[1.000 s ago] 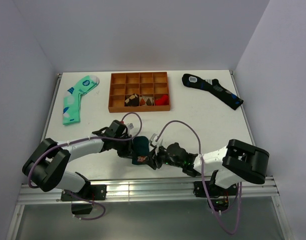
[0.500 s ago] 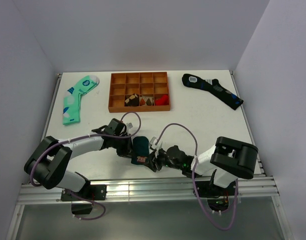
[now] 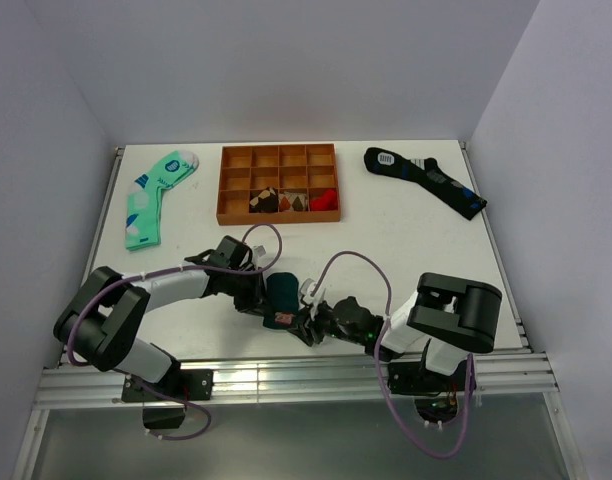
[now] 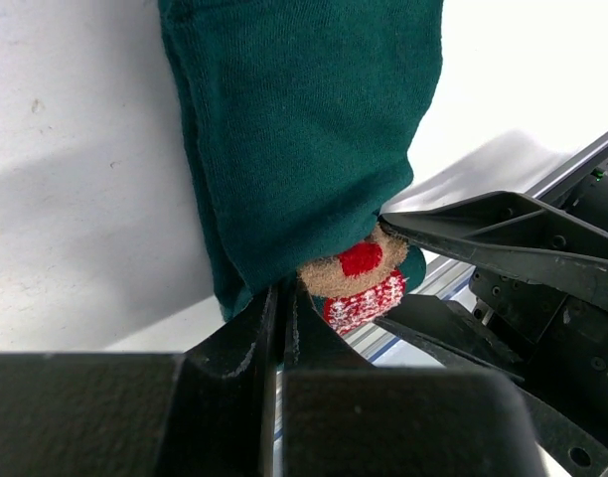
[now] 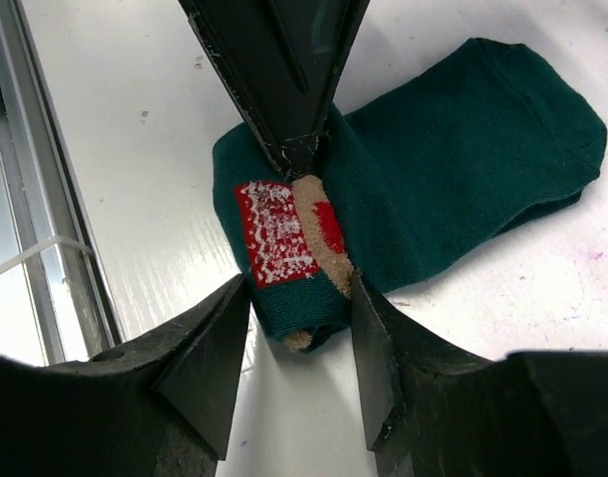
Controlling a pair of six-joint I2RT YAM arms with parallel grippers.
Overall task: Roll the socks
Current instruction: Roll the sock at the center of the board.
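Note:
The dark teal socks (image 3: 281, 296) lie near the table's front edge, their near end folded over so the red, white and brown figure (image 5: 284, 234) faces up. My left gripper (image 4: 284, 290) comes in from the left and is shut on the fabric at the fold, right beside the figure (image 4: 359, 283). From the right, my right gripper (image 5: 297, 288) stands open astride the folded end. One of its fingers (image 5: 369, 338) touches the socks (image 5: 453, 149), and the other is just off the edge. Seen from above, both grippers meet at the socks, the left (image 3: 266, 302) and the right (image 3: 304, 318).
An orange compartment tray (image 3: 226, 185) with a few small items stands at the back middle. A mint-green patterned sock (image 3: 151, 195) lies at the back left, and a black sock with blue patches (image 3: 426, 180) at the back right. A metal rail (image 3: 286, 375) runs along the near edge.
My right arm has folded in leftward, bringing its open gripper closer around the socks' folded end. The left gripper and the socks have barely moved.

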